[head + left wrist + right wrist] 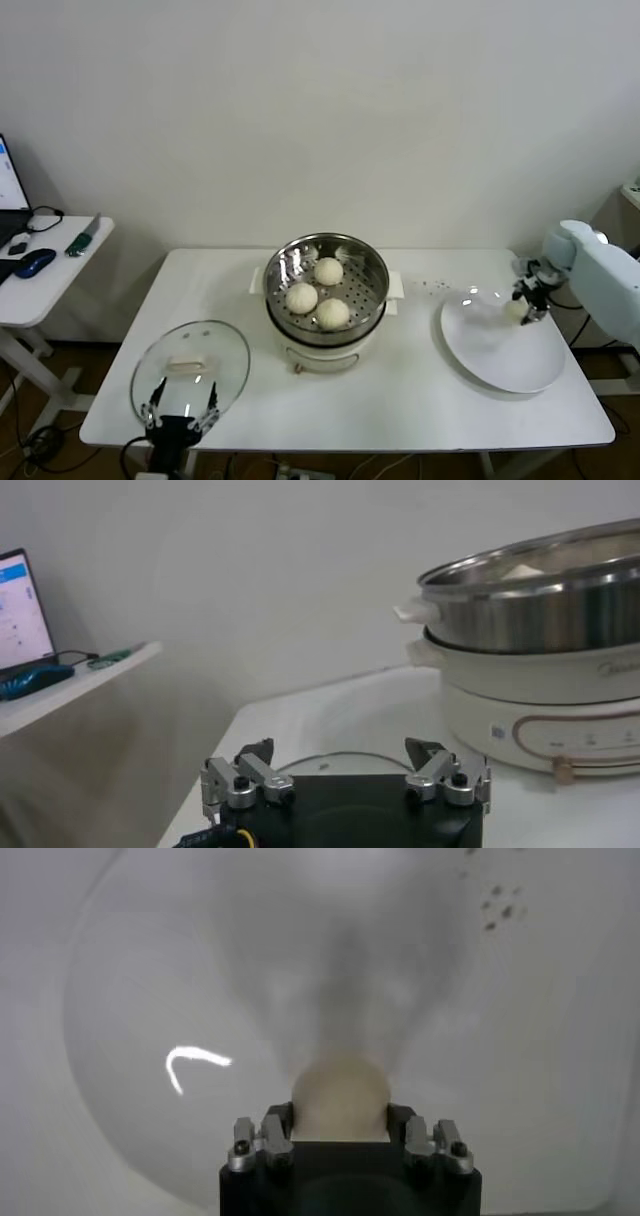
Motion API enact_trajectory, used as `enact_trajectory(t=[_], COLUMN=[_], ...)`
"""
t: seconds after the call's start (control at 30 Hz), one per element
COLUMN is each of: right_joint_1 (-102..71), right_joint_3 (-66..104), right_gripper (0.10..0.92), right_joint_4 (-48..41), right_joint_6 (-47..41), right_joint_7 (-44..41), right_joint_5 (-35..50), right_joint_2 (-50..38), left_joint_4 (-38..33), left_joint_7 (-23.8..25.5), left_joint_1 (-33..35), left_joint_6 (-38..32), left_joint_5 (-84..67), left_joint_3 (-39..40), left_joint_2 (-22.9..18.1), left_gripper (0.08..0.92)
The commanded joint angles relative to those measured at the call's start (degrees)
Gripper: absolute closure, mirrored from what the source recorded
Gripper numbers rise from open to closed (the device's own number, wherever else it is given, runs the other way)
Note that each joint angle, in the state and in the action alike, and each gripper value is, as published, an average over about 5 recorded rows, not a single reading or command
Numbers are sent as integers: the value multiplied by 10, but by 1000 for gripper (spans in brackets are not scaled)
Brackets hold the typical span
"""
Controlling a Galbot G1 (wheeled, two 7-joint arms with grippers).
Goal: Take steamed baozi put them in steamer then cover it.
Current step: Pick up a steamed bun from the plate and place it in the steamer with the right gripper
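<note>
Holding 1 baozi (340,1091); 3 in steamer (326,263).

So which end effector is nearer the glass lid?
Left. The left end effector hovers at the glass lid's near edge; the right end effector is across the table, over the plate.

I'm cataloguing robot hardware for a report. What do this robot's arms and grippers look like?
The right arm has a smooth, rounded, pale grey-white shell. The right gripper and left gripper share one design: black body, silver metal finger links with dark screws. A yellow cable shows beside the left gripper's base.
</note>
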Motion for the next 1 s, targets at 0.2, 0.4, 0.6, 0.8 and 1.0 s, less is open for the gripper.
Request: enact_trajectory(t=[0.2,0.4,0.6,0.8,1.0], right_joint_1=[331,401,437,434,405], right_joint_3=[-367,-468,-527,-547,-552], right_gripper=[407,411,414,408,406], right_joint_4=[128,171,194,213,212], right_joint_6=[-120,-145,-169,-194,-201], right_joint_7=[1,21,35,53,64], right_joint_5=[382,478,551,610,612], right_joint_2=[74,120,174,232,276], left_joint_4=[-32,-62,-57,-50,-49], left_joint_7=[21,25,25,20,18], left_joint_1=[19,36,27,23,26], left_joint_6=[7,-7,-7,-14,-16], left_joint_5=[40,91,90,79,67], left_joint_3=[13,17,18,16,6], left_joint_2=[2,15,19,24,31], left_gripper=[177,177,177,177,177])
